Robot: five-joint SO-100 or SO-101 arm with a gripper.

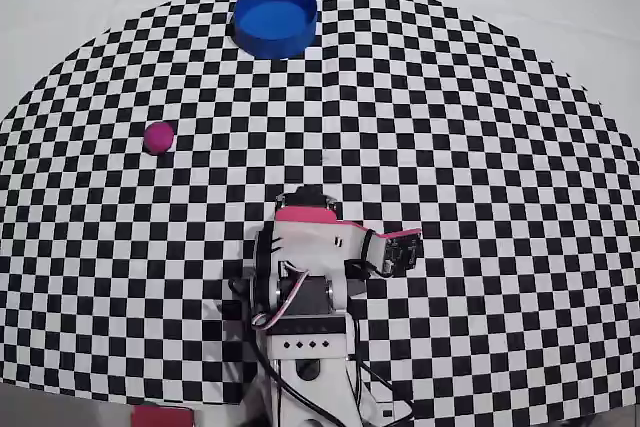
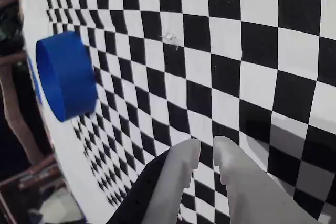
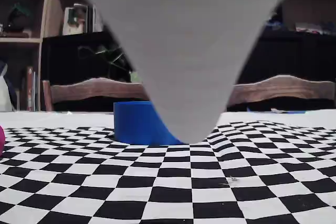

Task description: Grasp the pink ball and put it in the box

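The pink ball (image 1: 158,137) lies on the checkered mat at the left of the overhead view, far from the arm (image 1: 305,247), which is folded low near the mat's front edge. In the fixed view only a sliver of the ball (image 3: 1,141) shows at the left edge. The box (image 1: 275,18), a round blue container, stands at the far edge of the mat. It also appears at the left of the wrist view (image 2: 65,74) and in the fixed view (image 3: 135,123). My gripper (image 2: 206,149) hangs over bare checkers, its white fingers nearly together with nothing between them.
A large blurred grey part of the arm (image 3: 178,40) fills the top middle of the fixed view and covers the box's right side. White tablecloth (image 1: 560,7) surrounds the mat. Chairs (image 3: 89,88) and shelves stand behind the table.
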